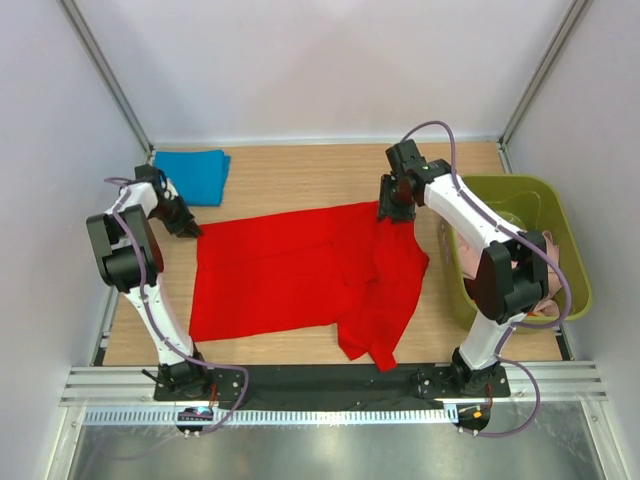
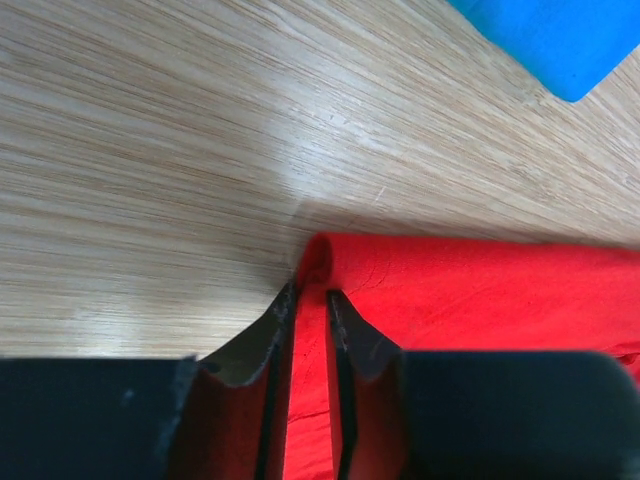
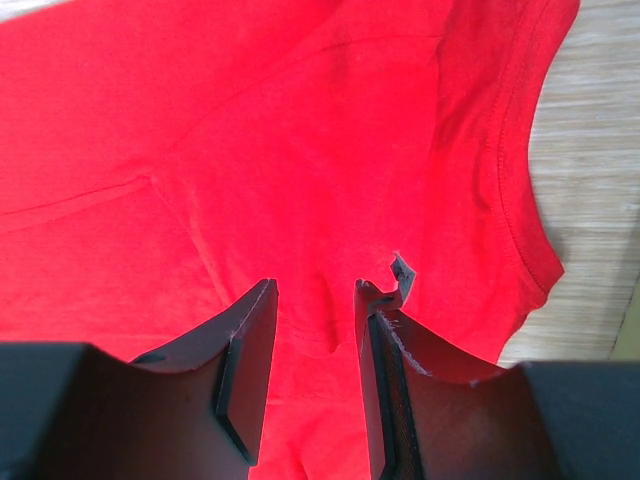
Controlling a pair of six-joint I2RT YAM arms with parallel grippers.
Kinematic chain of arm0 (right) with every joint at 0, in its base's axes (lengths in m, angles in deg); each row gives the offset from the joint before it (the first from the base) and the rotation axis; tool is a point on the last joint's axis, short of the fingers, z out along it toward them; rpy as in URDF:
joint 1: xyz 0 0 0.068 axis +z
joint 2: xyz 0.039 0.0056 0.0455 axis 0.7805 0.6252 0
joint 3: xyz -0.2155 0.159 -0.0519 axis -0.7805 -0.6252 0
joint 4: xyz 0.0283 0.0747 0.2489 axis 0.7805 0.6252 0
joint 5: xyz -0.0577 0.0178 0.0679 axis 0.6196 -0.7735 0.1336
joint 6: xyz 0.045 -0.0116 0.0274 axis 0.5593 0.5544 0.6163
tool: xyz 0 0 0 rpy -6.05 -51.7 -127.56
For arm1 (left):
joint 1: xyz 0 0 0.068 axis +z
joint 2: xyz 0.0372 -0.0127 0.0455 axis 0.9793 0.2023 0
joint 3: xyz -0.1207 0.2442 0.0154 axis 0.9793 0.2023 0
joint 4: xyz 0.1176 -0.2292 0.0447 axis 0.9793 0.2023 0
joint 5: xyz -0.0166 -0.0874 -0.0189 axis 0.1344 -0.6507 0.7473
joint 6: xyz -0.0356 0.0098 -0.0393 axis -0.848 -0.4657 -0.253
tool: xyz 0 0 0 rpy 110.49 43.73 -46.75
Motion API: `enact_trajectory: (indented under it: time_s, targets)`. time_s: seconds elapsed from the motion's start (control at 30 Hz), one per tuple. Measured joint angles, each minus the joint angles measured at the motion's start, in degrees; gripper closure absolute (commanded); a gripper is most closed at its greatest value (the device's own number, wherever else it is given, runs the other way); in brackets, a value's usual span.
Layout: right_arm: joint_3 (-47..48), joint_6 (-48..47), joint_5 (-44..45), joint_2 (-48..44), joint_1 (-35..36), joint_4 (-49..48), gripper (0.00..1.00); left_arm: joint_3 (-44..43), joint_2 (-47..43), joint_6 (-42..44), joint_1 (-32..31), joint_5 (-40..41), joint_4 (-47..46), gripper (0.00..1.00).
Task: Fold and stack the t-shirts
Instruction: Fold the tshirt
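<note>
A bright red t-shirt (image 1: 300,270) lies spread on the wooden table, its right part folded over and rumpled. My left gripper (image 1: 190,228) is at the shirt's upper left corner. In the left wrist view the jaws (image 2: 312,292) stand narrow, pinching that bunched corner of the red t-shirt (image 2: 480,290). My right gripper (image 1: 393,210) is at the shirt's upper right edge. Its jaws (image 3: 315,290) stand apart over the red t-shirt (image 3: 300,130), with a small pucker of cloth between them. A folded blue t-shirt (image 1: 195,172) (image 2: 550,35) lies at the back left.
An olive-green bin (image 1: 510,181) stands at the right with pale cloth (image 1: 550,255) inside it, partly hidden by the right arm. Grey walls close in the table at the back and sides. Bare wood (image 1: 300,175) shows behind the red shirt.
</note>
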Motion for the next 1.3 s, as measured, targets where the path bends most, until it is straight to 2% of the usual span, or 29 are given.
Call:
enact_trajectory:
  time_s: [0.23,0.4,0.47,0.5,0.63,0.87,1.1,1.3]
  targets:
    - [-1.7,0.0,-0.3,0.0,0.0,-0.2,0.57,0.1,0.0,-0.2,0.0,0.2,0.0,0.99]
    - [-2.5,0.0,-1.7,0.0,0.3,-0.3,0.58,0.6,-1.2,-0.7,0.0,1.1,0.1,0.90]
    - [-2.8,-0.3,-2.6,0.0,1.3,-0.3,0.58,0.8,-2.2,-0.7,0.0,1.4,0.2,0.78]
    - [-2.8,-0.4,-2.8,0.0,2.0,-0.3,0.57,0.8,-2.5,-0.9,0.0,1.4,0.2,0.77]
    - [-2.3,-0.7,-4.0,1.4,7.4,-0.3,0.57,0.8,-3.1,-1.3,0.0,1.3,0.1,0.82]
    - [1.2,-0.4,-5.9,7.2,15.7,-0.3,0.57,0.9,-3.0,-2.1,0.0,0.8,-0.2,0.75]
    - [4.3,0.0,-6.6,9.8,19.1,0.1,0.57,0.6,-2.5,-2.1,0.0,1.0,-0.1,0.74]
    - [5.0,0.5,-6.9,10.4,20.9,0.2,0.57,0.1,-0.2,-2.0,0.0,1.1,0.1,0.78]
